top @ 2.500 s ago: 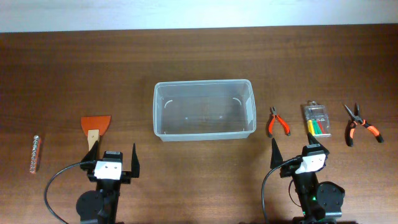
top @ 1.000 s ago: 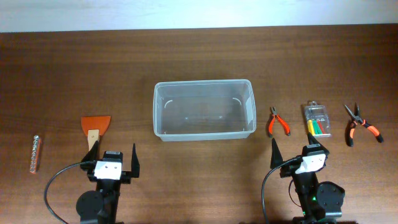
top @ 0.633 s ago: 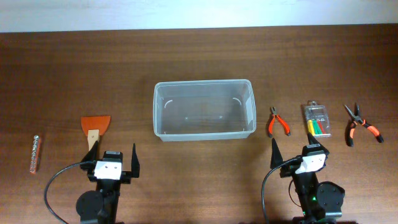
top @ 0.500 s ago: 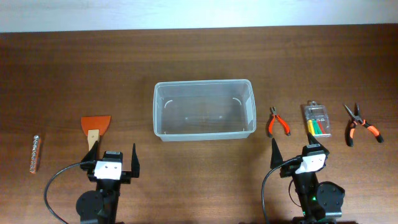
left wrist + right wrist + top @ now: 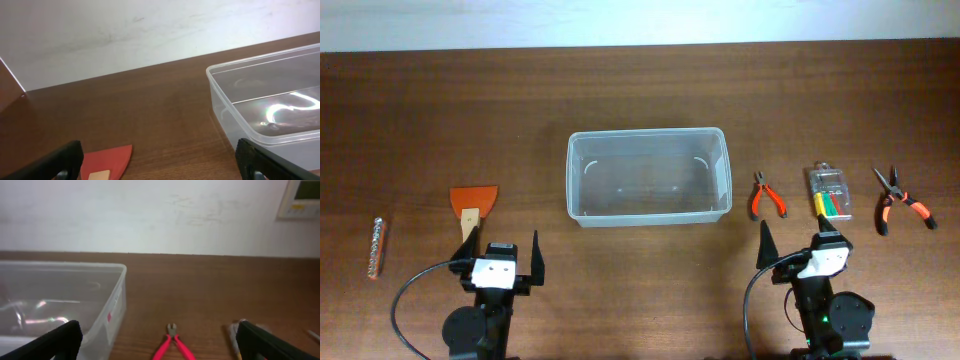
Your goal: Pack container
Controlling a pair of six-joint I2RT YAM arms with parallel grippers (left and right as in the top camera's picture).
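Observation:
The container (image 5: 648, 134) is a clear, empty rectangular bin at the table's middle; it also shows in the left wrist view (image 5: 220, 95) and the right wrist view (image 5: 115, 290). An orange scraper (image 5: 474, 204) lies left of it, just ahead of my left gripper (image 5: 498, 256), which is open and empty (image 5: 160, 167). Red pliers (image 5: 767, 196), a small clear case of bits (image 5: 828, 192) and orange long-nose pliers (image 5: 900, 200) lie to the right. My right gripper (image 5: 796, 248) is open and empty, with the red pliers (image 5: 172, 345) ahead between its fingers (image 5: 157, 332).
A thin strip of bits (image 5: 377, 246) lies at the far left. The scraper's blade (image 5: 102, 159) shows low in the left wrist view. A pale wall runs behind the table's far edge.
My right gripper has shifted very slightly to the right. The left arm and all objects have not moved.

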